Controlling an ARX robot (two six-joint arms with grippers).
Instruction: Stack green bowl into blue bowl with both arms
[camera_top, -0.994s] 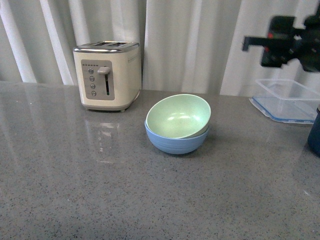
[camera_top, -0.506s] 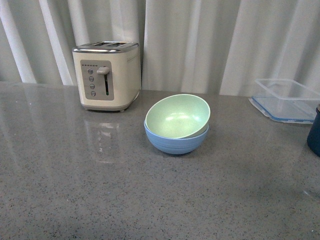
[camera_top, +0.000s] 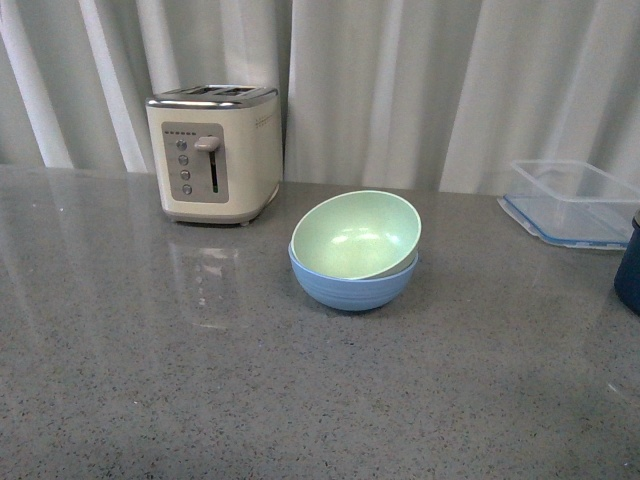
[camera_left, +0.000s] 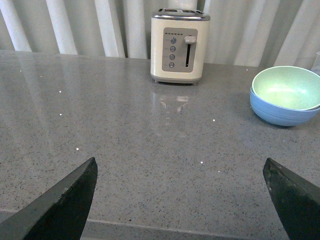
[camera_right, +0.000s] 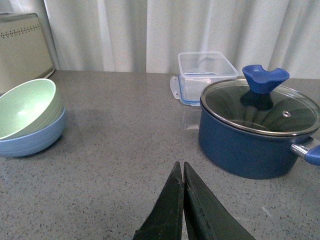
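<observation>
Gone from the upper right of the front view is the right arm; green bowl (camera_top: 357, 233) sits tilted inside blue bowl (camera_top: 352, 285), mid-frame. Both are matte, faintly ridged. Left gripper (camera_left: 181, 202) spread wide, right gripper (camera_right: 183, 192) closed empty. Stacking appears complete; levelling would improve it.

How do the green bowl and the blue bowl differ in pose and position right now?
The green bowl sits tilted, its opening tipped toward the camera; the blue bowl stands level on the counter. The green bowl rests inside, on top; the blue bowl is underneath, holding it. Both are round, matte and look about equal in size.
</observation>
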